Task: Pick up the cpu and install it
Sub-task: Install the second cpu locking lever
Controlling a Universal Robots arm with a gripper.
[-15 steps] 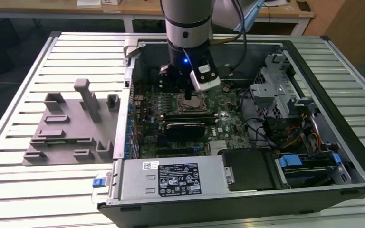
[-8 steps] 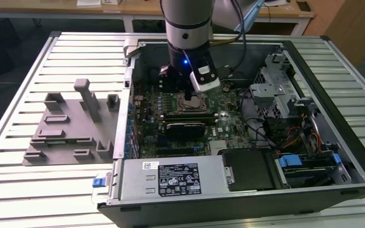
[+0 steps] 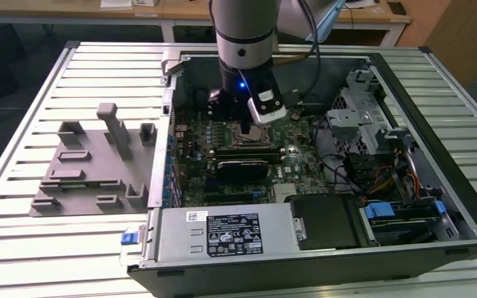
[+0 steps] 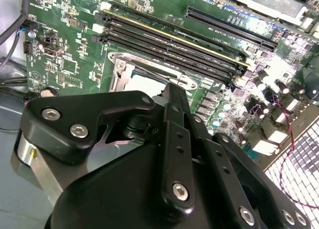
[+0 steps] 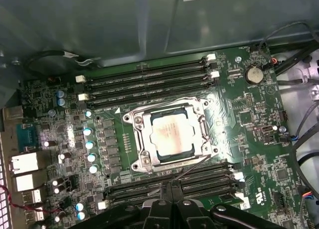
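Gripper [image 5: 169, 201] hangs low over the motherboard [image 5: 249, 114], fingertips pressed together, nothing between them, just beside the socket frame [image 5: 144, 159].

The cpu [image 5: 170, 133] lies flat inside that socket, pale metal top up, the frame's bright rails around its edges; in the second wrist view a sliver of it [image 4: 144, 83] shows past the gripper body.

Handling, as a judgement: light, rigid, smooth-topped, likely slippery. Underside contacts presumably delicate, so grip belongs on two opposite edges, kept level.

Beyond the socket run the memory slots [image 5: 149, 82], then the case wall [image 5: 124, 25]. In the exterior view the grey fixture [image 3: 89, 171] sits on the slatted table [image 3: 23, 248], close beside the computer case [image 3: 462, 205].
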